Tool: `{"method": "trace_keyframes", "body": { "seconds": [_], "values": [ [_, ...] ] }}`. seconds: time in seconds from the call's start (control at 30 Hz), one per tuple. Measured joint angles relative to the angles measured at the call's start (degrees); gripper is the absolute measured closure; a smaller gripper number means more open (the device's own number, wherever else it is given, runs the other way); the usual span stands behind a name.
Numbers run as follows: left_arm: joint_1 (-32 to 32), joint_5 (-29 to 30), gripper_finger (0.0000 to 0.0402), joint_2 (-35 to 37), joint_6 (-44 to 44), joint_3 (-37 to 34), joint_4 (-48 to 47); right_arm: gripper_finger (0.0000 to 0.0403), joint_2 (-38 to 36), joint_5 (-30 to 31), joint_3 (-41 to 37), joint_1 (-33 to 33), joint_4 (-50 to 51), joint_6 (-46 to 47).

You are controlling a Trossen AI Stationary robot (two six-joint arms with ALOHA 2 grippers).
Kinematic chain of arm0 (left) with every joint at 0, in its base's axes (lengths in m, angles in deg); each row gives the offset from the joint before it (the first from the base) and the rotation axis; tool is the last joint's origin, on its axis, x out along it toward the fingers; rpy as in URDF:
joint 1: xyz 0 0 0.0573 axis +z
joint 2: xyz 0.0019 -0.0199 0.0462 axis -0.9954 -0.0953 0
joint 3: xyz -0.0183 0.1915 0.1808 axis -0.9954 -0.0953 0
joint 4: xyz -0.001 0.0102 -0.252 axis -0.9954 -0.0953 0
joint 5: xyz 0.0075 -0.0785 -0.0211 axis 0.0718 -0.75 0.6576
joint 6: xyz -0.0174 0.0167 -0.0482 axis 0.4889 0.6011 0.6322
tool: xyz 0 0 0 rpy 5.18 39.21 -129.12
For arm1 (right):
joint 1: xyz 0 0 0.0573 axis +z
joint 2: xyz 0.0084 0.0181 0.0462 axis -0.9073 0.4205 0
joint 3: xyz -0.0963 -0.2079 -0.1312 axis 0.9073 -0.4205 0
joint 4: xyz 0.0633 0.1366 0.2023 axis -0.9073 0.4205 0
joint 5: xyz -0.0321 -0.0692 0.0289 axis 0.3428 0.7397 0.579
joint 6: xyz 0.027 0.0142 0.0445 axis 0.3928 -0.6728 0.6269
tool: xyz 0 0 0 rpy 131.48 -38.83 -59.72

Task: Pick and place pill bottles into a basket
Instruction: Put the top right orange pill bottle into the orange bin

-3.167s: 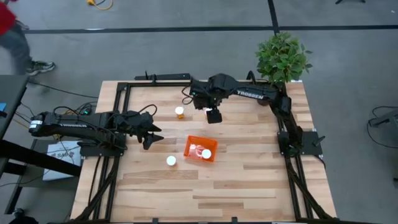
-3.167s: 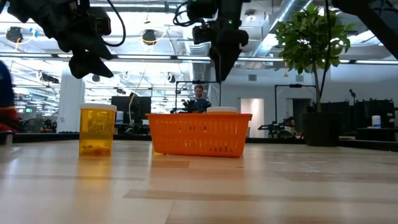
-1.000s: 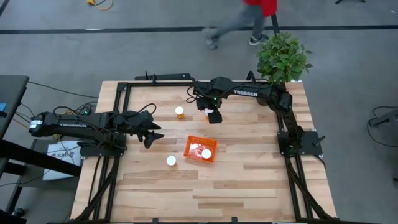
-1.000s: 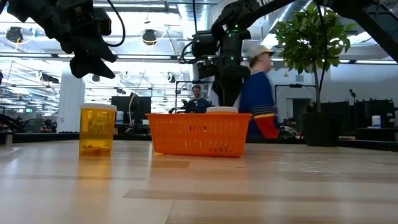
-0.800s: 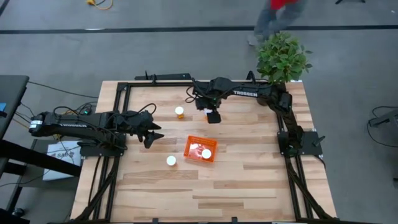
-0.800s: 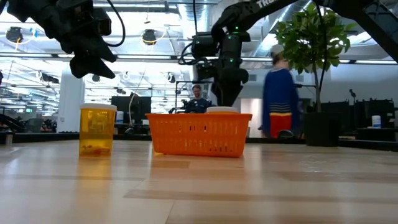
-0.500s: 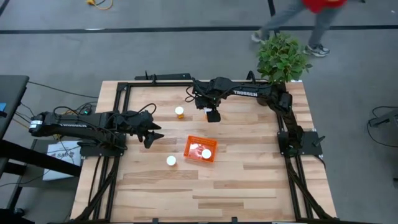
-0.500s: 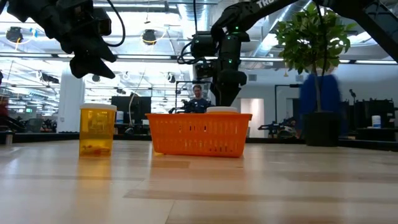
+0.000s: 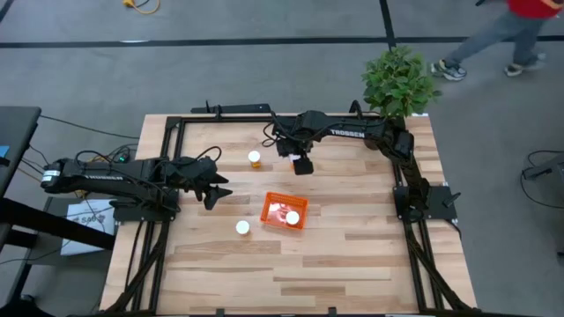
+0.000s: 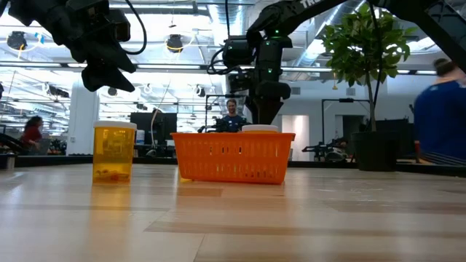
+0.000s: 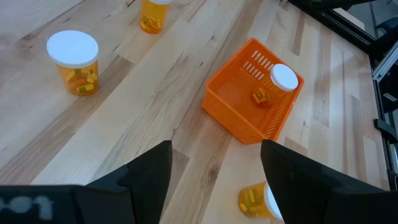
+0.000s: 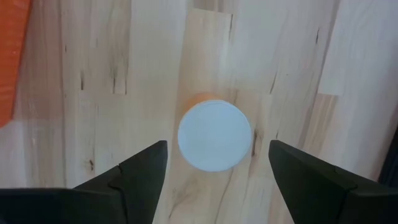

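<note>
My right gripper [image 9: 301, 165] is open above a white-capped orange pill bottle [image 12: 214, 135] standing on the table beyond the basket's far side. Its fingers stand on either side of the cap without touching it. The orange basket [image 9: 271, 208] sits mid-table with a capped bottle [image 11: 285, 78] standing in it. Another bottle [image 9: 254, 158] stands left of my right gripper, and one more [image 9: 242, 227] stands near the basket's left side. My left gripper [image 9: 216, 189] is open and empty, raised left of the basket.
A potted plant [image 9: 401, 79] stands at the table's far right corner. Black frame rails [image 9: 229, 110] run along the table's far and side edges. A person [image 9: 520, 26] walks on the floor beyond the far edge. Bare wood lies along the near half [image 9: 291, 273].
My right gripper has come down toward the bottle behind the basket, and its fingers have opened slightly wider. A person has walked toward the right across the floor beyond the table's far edge.
</note>
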Motion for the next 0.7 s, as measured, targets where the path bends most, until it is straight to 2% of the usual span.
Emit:
{"method": "trace_keyframes", "body": {
  "seconds": [0.7],
  "values": [
    [0.0, 0.0, 0.0166, 0.0, 0.0, 0.0, -0.1, 0.0126, 0.0, -0.3, 0.0, -0.3, -0.6, -0.2]
  ]
}}
